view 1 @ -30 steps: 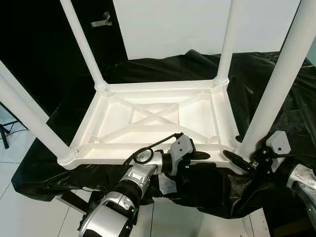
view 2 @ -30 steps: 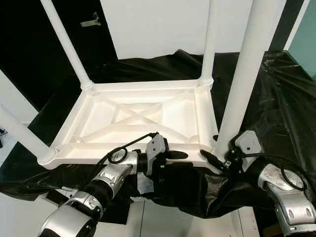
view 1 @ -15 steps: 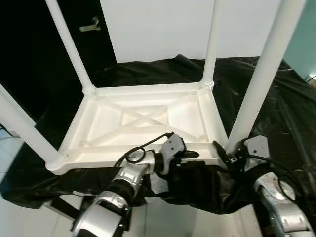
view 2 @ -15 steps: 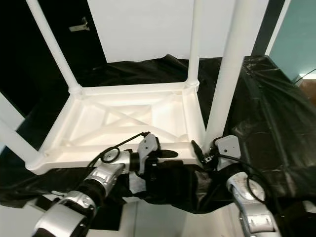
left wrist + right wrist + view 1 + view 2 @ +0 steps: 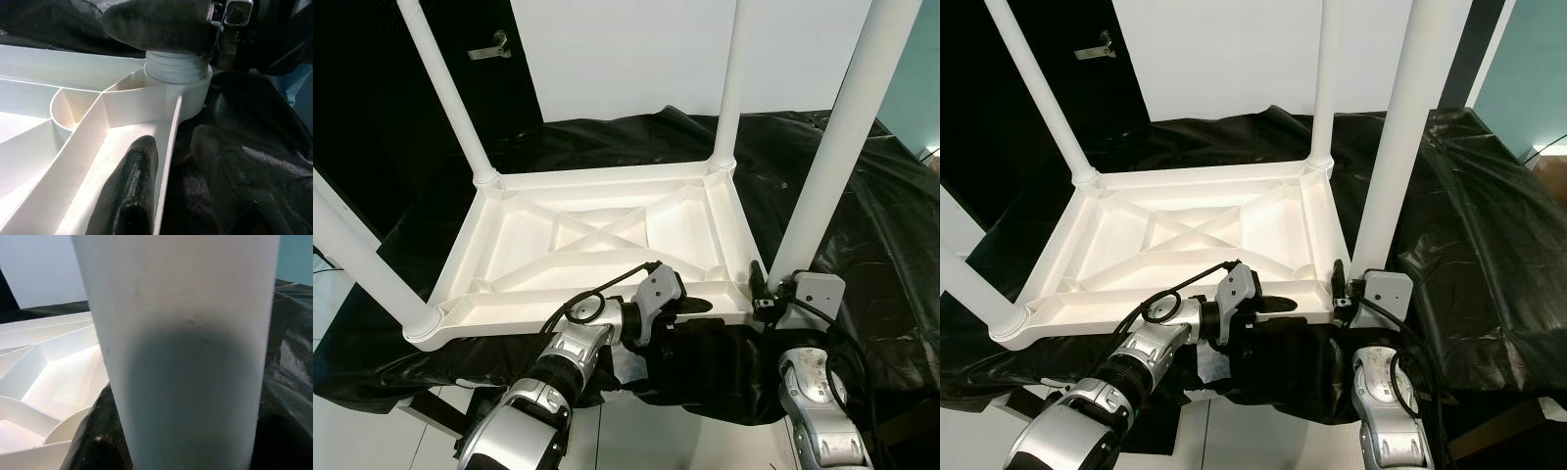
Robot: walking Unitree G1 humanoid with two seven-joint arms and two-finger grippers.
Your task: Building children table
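Tabletop point(image 5: 607, 235): inverted on sheet point(image 5: 862, 235), underside up.
Legs: one upright at each corner; far left leg point(image 5: 445, 88), far right leg point(image 5: 732, 83), near left leg point(image 5: 357, 259), near right leg point(image 5: 837, 147).
Left gripper point(image 5: 700, 306): at near rim, right of centre; one finger point(image 5: 129, 186) inside rim, other outside.
Right gripper point(image 5: 759, 284): at base of near right leg.
Door handle point(image 5: 487, 46): far left, behind table.

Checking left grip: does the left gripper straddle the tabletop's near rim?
Yes. In the left wrist view one finger lies inside the tabletop, the other outside on the black sheet, with the rim between.
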